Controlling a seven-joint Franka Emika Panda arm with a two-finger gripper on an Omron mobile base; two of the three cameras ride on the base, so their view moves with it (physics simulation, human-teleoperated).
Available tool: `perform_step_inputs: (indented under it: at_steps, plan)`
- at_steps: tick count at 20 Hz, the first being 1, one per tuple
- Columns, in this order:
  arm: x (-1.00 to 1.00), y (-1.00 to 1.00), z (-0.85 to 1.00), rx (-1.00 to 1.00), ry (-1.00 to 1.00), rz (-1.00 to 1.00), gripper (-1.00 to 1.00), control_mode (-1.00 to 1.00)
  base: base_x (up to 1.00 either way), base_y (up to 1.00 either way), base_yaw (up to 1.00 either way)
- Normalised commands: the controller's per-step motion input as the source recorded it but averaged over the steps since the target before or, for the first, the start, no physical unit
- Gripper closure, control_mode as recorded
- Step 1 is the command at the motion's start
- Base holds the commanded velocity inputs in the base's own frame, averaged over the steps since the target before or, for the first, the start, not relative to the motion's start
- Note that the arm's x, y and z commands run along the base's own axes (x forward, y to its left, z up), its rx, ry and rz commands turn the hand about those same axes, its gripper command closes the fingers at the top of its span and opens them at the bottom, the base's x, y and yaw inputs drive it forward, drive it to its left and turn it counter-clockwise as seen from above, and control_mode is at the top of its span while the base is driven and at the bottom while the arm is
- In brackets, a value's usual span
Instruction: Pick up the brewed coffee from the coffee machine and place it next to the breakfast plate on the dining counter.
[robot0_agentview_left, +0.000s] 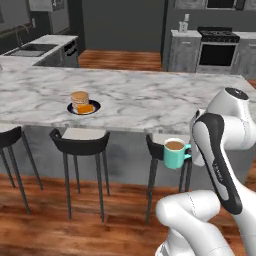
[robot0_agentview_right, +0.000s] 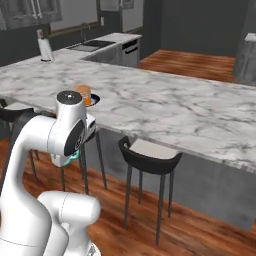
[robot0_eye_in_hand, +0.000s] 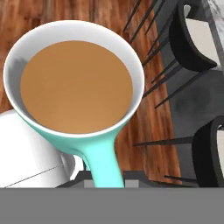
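The brewed coffee (robot0_agentview_left: 173, 152), a teal-green mug full of light brown coffee, hangs upright in the air in front of the dining counter (robot0_agentview_left: 150, 97), a little above counter-top height. My gripper (robot0_eye_in_hand: 105, 180) is shut on its handle; in the hand view the mug (robot0_eye_in_hand: 76, 83) sits right above the fingers. From the left base camera my forearm hides the fingers. Just a teal sliver of the mug (robot0_agentview_right: 70, 160) peeks from under my arm in the right base view. The breakfast plate (robot0_agentview_left: 83, 106) (robot0_agentview_right: 88, 99) with pancakes rests on the counter, to the mug's left and lower. The coffee machine is out of view.
Black stools (robot0_agentview_left: 80, 141) (robot0_agentview_left: 10, 137) (robot0_agentview_right: 148, 155) stand along the counter's near side, one directly behind the mug. Beyond the counter are a sink worktop (robot0_agentview_left: 35, 50), a paper towel roll (robot0_agentview_right: 45, 49) and a stove (robot0_agentview_left: 217, 50). Wooden floor lies below.
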Motion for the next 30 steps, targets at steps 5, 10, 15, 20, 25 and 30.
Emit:
perform_step_inputs:
  at_steps: [5,10,15,20,25,30]
  plan:
    - [0.0,0.0,0.0,0.0,0.0,0.0,1.0,1.0,0.25,1.0,-0.38]
    - [0.0,0.0,0.0,0.0,0.0,0.0,1.0,1.0,0.58,0.99,-0.46]
    - [0.0,0.0,0.0,0.0,0.0,0.0,1.0,1.0,0.59,0.94,-0.47]
    - [0.0,0.0,0.0,0.0,0.0,0.0,1.0,1.0,0.63,0.58,-0.41]
    - [0.0,0.0,0.0,0.0,0.0,0.0,1.0,1.0,0.85,0.02,-0.29]
    - [0.0,0.0,0.0,0.0,0.0,0.0,1.0,1.0,0.86,0.01,-0.23]
